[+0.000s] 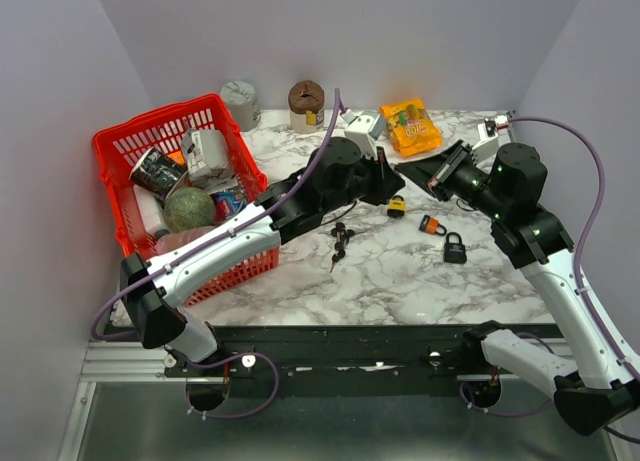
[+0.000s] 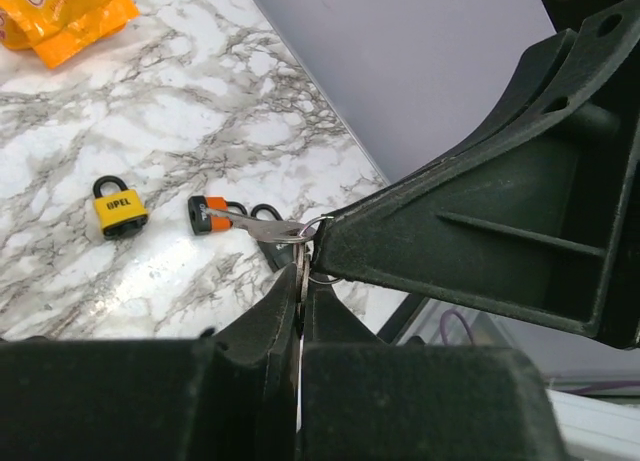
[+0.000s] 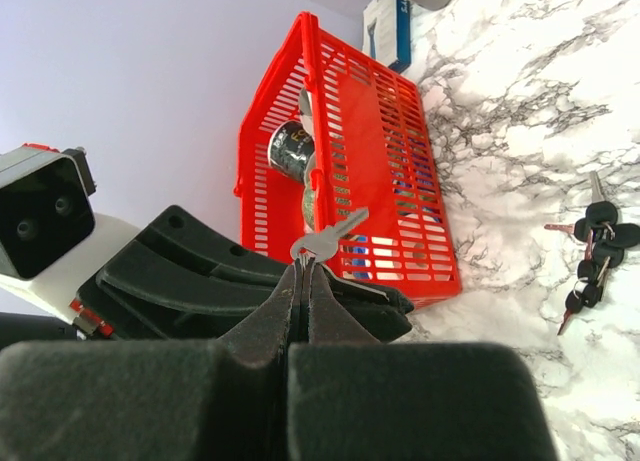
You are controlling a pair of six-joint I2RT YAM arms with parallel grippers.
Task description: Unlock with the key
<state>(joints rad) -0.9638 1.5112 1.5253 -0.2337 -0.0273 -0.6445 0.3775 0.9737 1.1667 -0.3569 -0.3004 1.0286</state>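
Pinching the key [image 3: 328, 239] in mid-air with left gripper [image 2: 300, 283] and right gripper [image 3: 304, 271], both clamped on it, near the yellow padlock [image 1: 397, 207]. Could twist or drop it through pulling away before a clean release.

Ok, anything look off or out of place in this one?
Nothing spilled or damaged. The one oddity: the left gripper and right gripper both pinch the same silver key above the table, while the yellow padlock, orange padlock and black padlock lie loose.
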